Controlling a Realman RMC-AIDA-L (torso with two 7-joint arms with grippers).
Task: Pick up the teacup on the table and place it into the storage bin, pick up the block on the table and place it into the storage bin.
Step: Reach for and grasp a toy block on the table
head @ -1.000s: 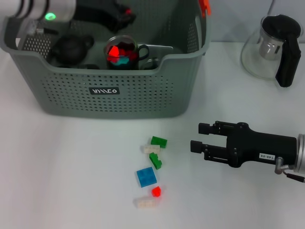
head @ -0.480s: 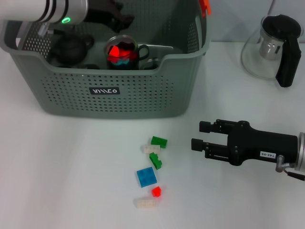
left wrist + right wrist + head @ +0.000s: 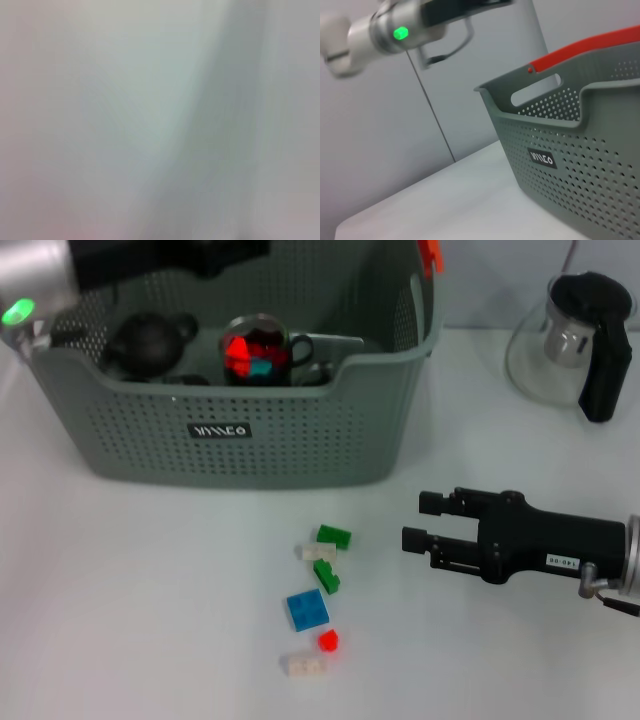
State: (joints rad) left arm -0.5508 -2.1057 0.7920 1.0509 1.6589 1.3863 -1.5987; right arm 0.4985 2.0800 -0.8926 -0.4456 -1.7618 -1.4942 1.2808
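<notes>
The grey perforated storage bin (image 3: 300, 440) stands at the back left of the table. A glass teacup (image 3: 256, 350) with red and blue pieces in it sits upright inside the bin. Several small blocks lie loose on the table in front of the bin: a green one (image 3: 334, 536), a blue one (image 3: 307, 610) and a red one (image 3: 328, 642) among them. My right gripper (image 3: 412, 521) hovers open just right of the blocks, holding nothing. My left arm (image 3: 40, 270) is high over the bin's back left corner. The right wrist view shows the bin (image 3: 570, 165) and the left arm (image 3: 395, 30).
A black teapot (image 3: 150, 340) lies in the bin beside the teacup. A glass pitcher with a black handle (image 3: 575, 340) stands at the back right. Two white blocks (image 3: 318, 552) (image 3: 303, 665) lie among the coloured ones.
My left arm has pulled up and back toward the left, away from the bin's inside. The right gripper and the blocks have stayed in place.
</notes>
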